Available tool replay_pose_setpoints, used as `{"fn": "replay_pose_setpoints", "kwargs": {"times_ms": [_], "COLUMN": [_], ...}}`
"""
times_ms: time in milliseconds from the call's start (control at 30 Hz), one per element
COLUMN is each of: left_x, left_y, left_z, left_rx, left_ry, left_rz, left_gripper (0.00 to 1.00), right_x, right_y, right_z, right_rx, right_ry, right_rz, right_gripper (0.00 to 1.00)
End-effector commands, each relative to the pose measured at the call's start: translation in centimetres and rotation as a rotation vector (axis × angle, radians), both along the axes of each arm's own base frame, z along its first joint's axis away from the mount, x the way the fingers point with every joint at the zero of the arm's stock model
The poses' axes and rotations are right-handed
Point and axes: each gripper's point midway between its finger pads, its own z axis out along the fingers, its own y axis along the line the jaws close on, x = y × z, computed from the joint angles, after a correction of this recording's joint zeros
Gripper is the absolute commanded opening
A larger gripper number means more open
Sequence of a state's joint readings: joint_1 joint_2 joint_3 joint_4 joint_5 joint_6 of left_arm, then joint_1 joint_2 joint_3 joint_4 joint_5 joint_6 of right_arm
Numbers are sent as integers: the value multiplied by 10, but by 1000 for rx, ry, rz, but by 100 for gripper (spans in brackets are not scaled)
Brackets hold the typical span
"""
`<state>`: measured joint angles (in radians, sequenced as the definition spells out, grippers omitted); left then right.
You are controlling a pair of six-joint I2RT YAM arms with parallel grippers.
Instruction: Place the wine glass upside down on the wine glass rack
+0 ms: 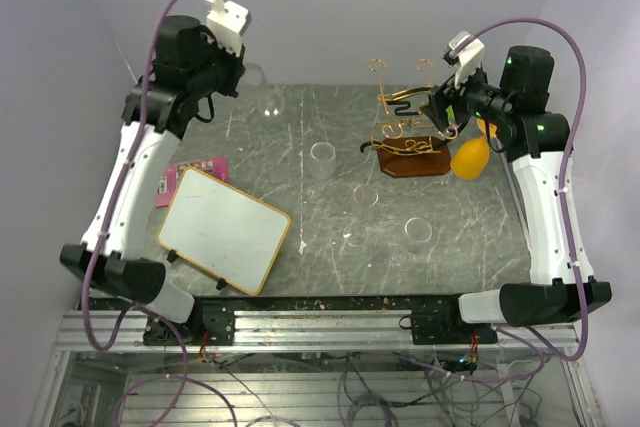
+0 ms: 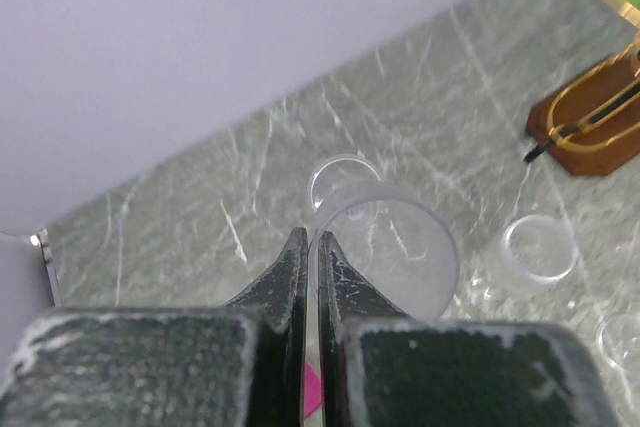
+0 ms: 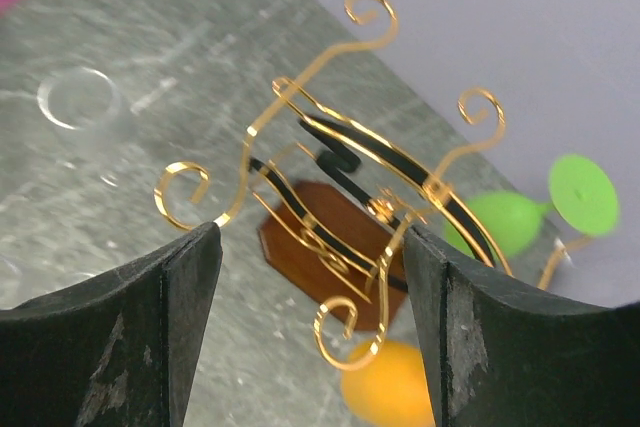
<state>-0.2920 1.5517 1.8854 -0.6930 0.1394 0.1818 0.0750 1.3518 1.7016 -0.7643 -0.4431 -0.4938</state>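
Observation:
My left gripper (image 1: pixel 240 77) is raised at the back left and is shut on the rim of a clear wine glass (image 2: pixel 400 247), which shows faintly in the top view (image 1: pixel 268 99). In the left wrist view the fingers (image 2: pixel 296 267) pinch the glass wall between them. The wine glass rack (image 1: pixel 410 137), gold and black wire on a reddish-brown base, stands at the back right. My right gripper (image 1: pixel 443 117) is open and hovers right over it. In the right wrist view the rack (image 3: pixel 340 187) sits between and below the open fingers (image 3: pixel 190 277).
An orange glass (image 1: pixel 470 159) and a green glass (image 3: pixel 520 217) lie beside the rack. Several clear glasses (image 1: pixel 322 159) stand mid-table. A whiteboard (image 1: pixel 225 230) lies front left, with a pink card (image 1: pixel 195 172) behind it. Walls close in at the back and sides.

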Motion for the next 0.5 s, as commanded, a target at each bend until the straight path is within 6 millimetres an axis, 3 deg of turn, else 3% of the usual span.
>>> {"fn": "replay_pose_setpoints", "kwargs": {"times_ms": [0,67,167,467], "left_x": [-16,-25,-34,-66], "left_y": [-6,-10,-16,-30], "left_z": [72,99,124,164], "left_rx": [-139,-197,-267,-441], "left_ry": [-197,-249,-289,-332], "left_rz": [-40,-65,-92,-185], "left_gripper": [7,7,7,7], "right_x": [-6,-1,-3,11], "right_y": [46,59,79,108], "right_z": [36,45,56,74], "right_rx": [195,274,388,609], "right_ry": [-40,-42,-35,30], "right_rz": [204,251,344,364], "right_gripper": [73,72,72,69]}}
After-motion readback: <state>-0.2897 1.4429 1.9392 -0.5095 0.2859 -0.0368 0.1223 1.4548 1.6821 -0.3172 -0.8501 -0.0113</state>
